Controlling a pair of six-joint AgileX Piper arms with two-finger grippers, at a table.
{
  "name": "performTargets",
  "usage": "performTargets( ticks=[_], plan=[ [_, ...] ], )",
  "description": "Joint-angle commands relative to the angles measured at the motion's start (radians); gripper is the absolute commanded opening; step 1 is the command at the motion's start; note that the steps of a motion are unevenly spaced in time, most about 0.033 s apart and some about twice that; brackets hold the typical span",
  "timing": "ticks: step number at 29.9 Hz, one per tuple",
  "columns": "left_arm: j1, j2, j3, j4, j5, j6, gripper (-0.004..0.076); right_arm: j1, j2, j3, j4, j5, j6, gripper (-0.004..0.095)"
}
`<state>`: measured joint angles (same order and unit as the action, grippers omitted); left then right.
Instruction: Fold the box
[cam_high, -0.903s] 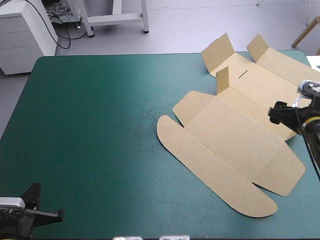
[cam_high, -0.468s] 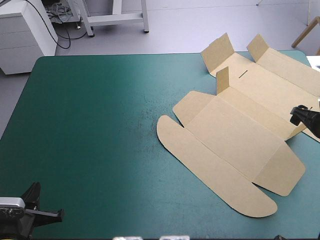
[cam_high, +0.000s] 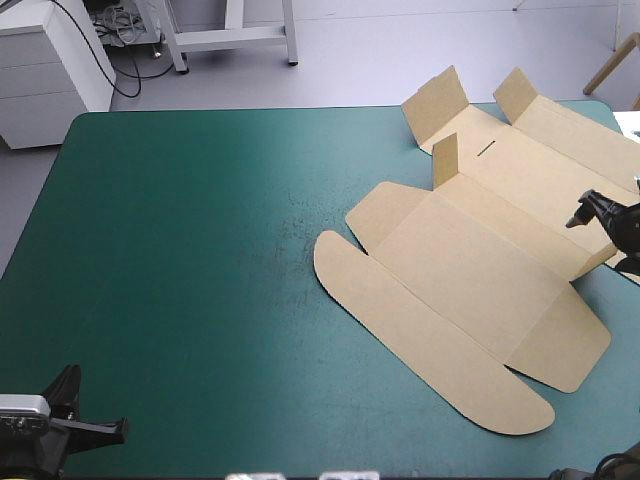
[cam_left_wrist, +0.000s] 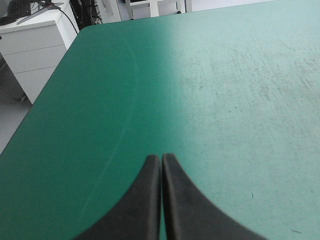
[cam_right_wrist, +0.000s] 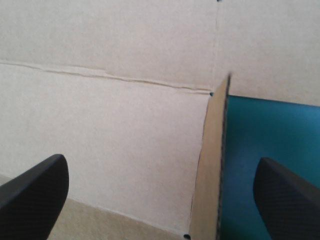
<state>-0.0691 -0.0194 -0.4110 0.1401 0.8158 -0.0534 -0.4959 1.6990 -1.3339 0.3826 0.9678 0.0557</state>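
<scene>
**Right hand (cam_high: 588, 208) crept a touch farther over the box (cam_high: 470, 270)**

Compared with just before, it's shifted slightly toward the far edge of the table (cam_high: 200, 250); otherwise nothing's budged. Nearest the robot, left hand (cam_left_wrist: 161, 167) is held up at the near left corner, fingers pressed together into one point, gripping nothing, with only bare teal-green cover (cam_left_wrist: 225, 90) ahead of it. Box is lying mostly flat on the right half of the table, well apart from that hand. It has a long round-ended flap nearest, big panels in the middle, one small flap (cam_high: 445, 160) standing up farther back, and two more tilted up at the far edge. Right hand is over the box's right side, fingers spread wide, empty. From its wrist cam a raised flap (cam_right_wrist: 210, 165) shows edge-on between the fingers, with brown board on one side and cover on the other.
</scene>
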Motion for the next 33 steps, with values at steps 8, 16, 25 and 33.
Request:
performTargets(
  ticks=[8, 16, 25, 33],
  plan=[
    [-0.002, -0.012, -0.018, -0.001, -0.076, -0.006, -0.0010, -0.009, 0.037, -0.142, -0.023, 0.090, 0.092, 0.0914],
    [-0.002, -0.012, -0.018, -0.001, -0.076, -0.006, -0.0010, -0.009, 0.066, -0.142, -0.094, 0.146, 0.120, 0.0783],
    [-0.002, -0.012, -0.018, -0.001, -0.076, -0.006, -0.0010, -0.009, 0.070, -0.142, -0.094, 0.174, 0.170, 0.0477],
    [-0.002, -0.012, -0.018, -0.001, -0.076, -0.006, -0.0010, -0.006, 0.072, -0.142, -0.080, 0.202, 0.127, 0.0000]
  ],
)
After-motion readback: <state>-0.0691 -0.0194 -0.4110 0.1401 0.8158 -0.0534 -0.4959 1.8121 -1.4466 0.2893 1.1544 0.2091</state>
